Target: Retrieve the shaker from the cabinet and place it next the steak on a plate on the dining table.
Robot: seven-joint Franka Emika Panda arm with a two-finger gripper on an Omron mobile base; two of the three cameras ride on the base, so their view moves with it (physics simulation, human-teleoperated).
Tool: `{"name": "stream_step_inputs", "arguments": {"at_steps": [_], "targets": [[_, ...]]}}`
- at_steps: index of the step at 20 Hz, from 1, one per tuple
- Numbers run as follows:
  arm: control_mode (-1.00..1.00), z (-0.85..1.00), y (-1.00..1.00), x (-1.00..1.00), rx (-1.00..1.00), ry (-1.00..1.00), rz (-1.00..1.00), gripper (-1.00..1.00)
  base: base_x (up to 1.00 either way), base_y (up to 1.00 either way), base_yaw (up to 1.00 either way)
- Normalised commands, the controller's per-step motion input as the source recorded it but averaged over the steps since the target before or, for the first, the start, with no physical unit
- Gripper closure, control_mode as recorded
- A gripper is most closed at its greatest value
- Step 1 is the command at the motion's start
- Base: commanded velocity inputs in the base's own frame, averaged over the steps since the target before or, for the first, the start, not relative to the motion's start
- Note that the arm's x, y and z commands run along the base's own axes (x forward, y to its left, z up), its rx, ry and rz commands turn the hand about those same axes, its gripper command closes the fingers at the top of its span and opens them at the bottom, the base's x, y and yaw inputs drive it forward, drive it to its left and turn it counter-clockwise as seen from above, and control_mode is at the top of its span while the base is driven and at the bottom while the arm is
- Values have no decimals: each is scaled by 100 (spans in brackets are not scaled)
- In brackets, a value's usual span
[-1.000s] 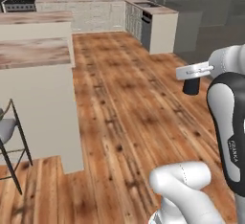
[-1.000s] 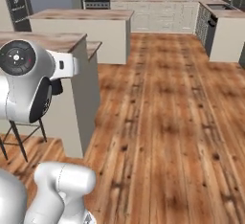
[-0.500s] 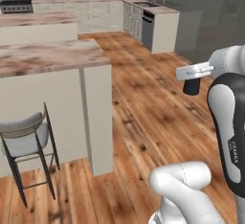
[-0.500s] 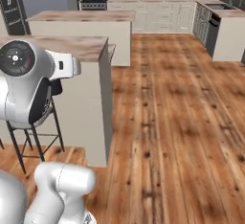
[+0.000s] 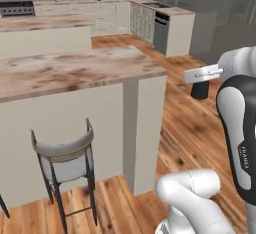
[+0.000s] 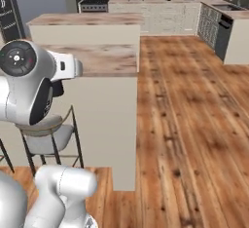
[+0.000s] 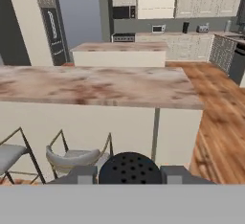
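Upright, the shaker [image 7: 129, 168] sits clamped between the fingers [image 7: 83, 174], cap toward camera.

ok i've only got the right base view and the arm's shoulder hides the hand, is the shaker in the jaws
observer: yes, in the hand view the shaker shows its black perforated cap between the two finger tips, jaws closed on it.
operator: upright or tipped
observer: upright in the left base view, its black body hangs under the hand, over the wood floor, off the end of the dining table.
operator: which side of the table does the hand face
observer: the stool side: the hand view looks at the beige front, with two stools below the marbled top.
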Motion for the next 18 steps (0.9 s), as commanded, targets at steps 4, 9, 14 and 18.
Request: {"name": "stream_step_inputs", "arguments": {"at_steps": [4,9,14,18], "targets": [[100,0,0,0,0,0,0,100,20,100,0],[100,0,0,0,0,0,0,100,-4,100,0],[100,0,0,0,0,0,0,100,-7,100,0],[100,0,0,0,0,0,0,100,-6,100,0]]}}
